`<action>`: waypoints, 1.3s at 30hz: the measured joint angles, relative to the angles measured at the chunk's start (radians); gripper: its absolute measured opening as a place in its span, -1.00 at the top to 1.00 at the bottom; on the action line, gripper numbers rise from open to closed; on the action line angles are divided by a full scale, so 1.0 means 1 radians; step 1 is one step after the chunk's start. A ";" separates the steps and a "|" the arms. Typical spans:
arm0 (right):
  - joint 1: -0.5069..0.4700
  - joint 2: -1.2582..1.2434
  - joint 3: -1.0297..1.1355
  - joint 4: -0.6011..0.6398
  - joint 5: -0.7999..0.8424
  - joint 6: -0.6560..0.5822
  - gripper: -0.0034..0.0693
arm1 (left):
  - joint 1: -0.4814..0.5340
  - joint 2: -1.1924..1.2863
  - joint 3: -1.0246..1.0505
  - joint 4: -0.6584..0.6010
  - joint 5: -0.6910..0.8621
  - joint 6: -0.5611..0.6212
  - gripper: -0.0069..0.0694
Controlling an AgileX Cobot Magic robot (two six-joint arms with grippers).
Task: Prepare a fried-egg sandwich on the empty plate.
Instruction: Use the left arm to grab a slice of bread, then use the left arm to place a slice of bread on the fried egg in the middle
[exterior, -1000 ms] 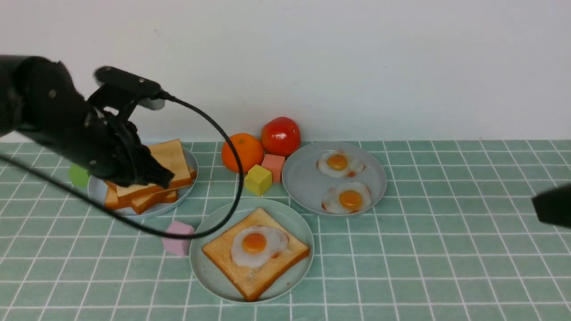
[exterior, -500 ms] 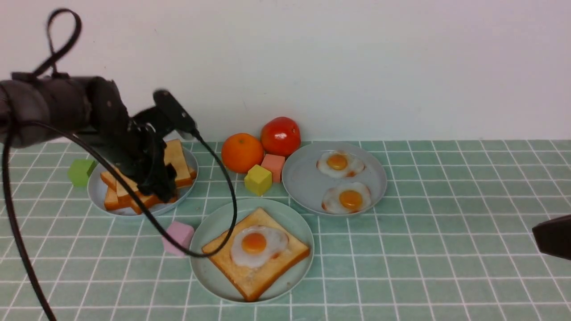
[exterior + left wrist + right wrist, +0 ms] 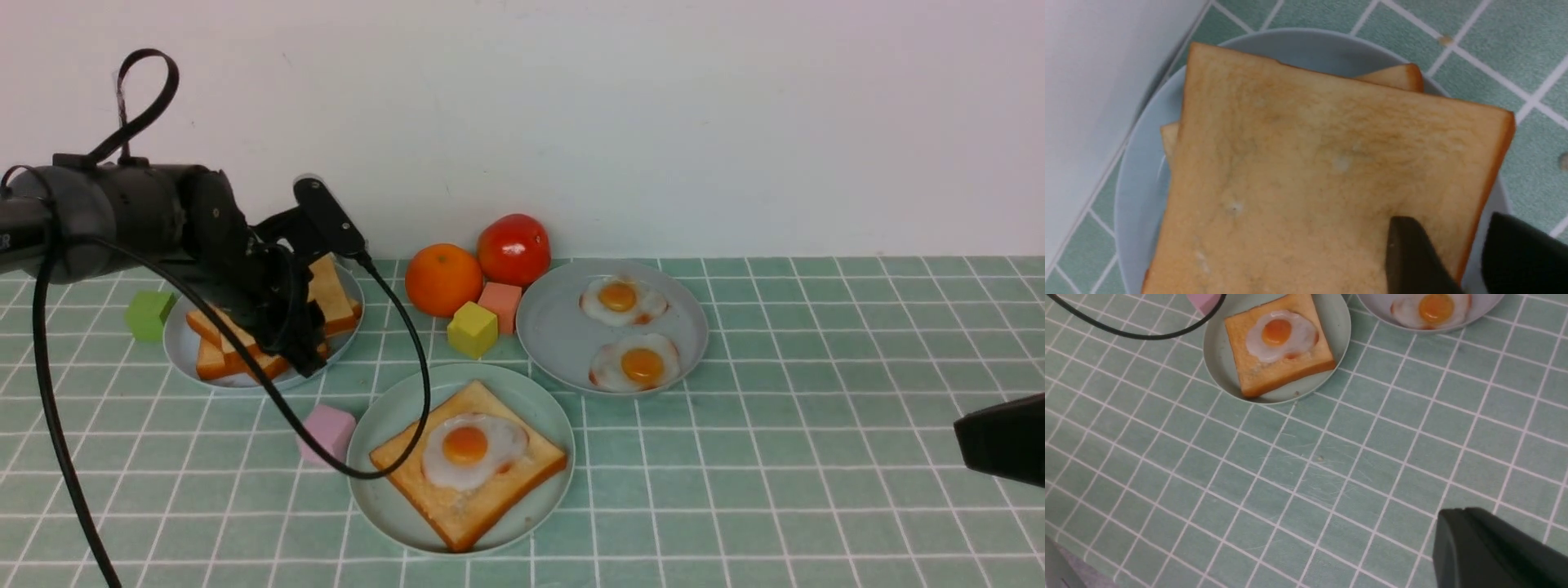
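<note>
The pale mint-green plate (image 3: 384,490) sits front centre and holds one toast slice (image 3: 482,498) with a fried egg (image 3: 469,447) lying uncovered on top; both show in the right wrist view (image 3: 1282,371). The plain toast pile (image 3: 331,290) lies on a blue-grey plate (image 3: 184,359) at back left. My left gripper (image 3: 306,355) is at the pile's near right edge. In the left wrist view it (image 3: 1447,222) is open, one finger (image 3: 1408,253) over the top slice (image 3: 1310,163), the other beyond its crust. My right gripper (image 3: 967,437) is shut and empty above the table at far right.
A second blue-grey plate (image 3: 555,335) holds two fried eggs. An orange (image 3: 443,279), a tomato (image 3: 513,249), a yellow cube (image 3: 472,329) and a salmon cube (image 3: 500,304) stand between the plates. A pink cube (image 3: 328,435), a green cube (image 3: 148,314). The left arm's cable (image 3: 416,359) hangs over the mint plate.
My left arm has swung its wrist round and brought the gripper down to the near right edge of the toast pile. My right gripper has edged slightly left.
</note>
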State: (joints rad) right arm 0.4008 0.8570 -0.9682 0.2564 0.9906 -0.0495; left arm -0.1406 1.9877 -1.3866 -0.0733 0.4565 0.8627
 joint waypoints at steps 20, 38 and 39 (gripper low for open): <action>0.000 0.000 0.001 0.016 0.000 0.000 0.79 | 0.000 -0.122 0.001 -0.016 0.056 -0.010 0.83; 0.000 -0.001 0.002 0.014 0.000 -0.003 0.76 | -0.460 -0.277 0.071 0.358 0.330 -0.872 0.83; 0.000 -0.001 0.002 0.014 0.000 -0.003 0.76 | -0.495 -0.277 0.071 0.391 0.340 -0.916 0.84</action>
State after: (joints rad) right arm 0.4008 0.8556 -0.9663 0.2699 0.9903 -0.0524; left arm -0.6352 1.7109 -1.3155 0.3173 0.7964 -0.0530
